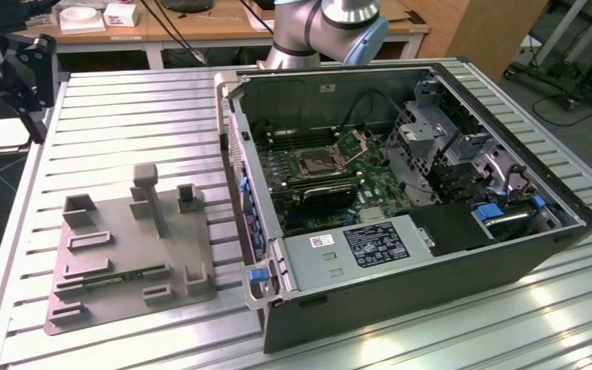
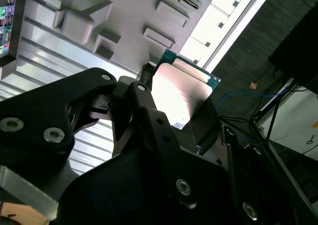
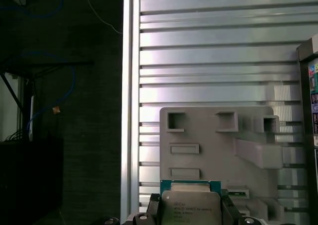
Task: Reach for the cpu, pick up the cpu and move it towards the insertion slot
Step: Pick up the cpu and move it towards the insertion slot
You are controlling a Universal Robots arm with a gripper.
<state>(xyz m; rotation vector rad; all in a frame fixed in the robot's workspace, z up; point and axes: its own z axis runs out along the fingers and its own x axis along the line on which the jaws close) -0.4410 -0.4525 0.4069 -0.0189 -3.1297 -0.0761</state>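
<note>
Clamping the cpu (image 3: pixel 191 204) by two opposite edges, gripper (image 3: pixel 190 211) closed on it, chip above grey fixture tray (image 3: pixel 218 145). Insertion slot (image 1: pixel 311 163) sits inside the open case (image 1: pixel 409 285).

A ribbed metal table (image 1: pixel 121 108) gleams under bright light, wooden desk (image 1: pixel 213 25) beyond, dark carpet (image 3: pixel 89 150) below.

A computer case (image 1: pixel 409 293) is set on the table (image 1: pixel 132 116), with a fixture tray (image 1: pixel 121 254) laid beside it at the exterior view's left. The insertion slot (image 1: pixel 314 163) is seated inside the case. In the first wrist view the cpu (image 3: pixel 191 211) is clamped in the gripper (image 3: pixel 190 207)
</note>
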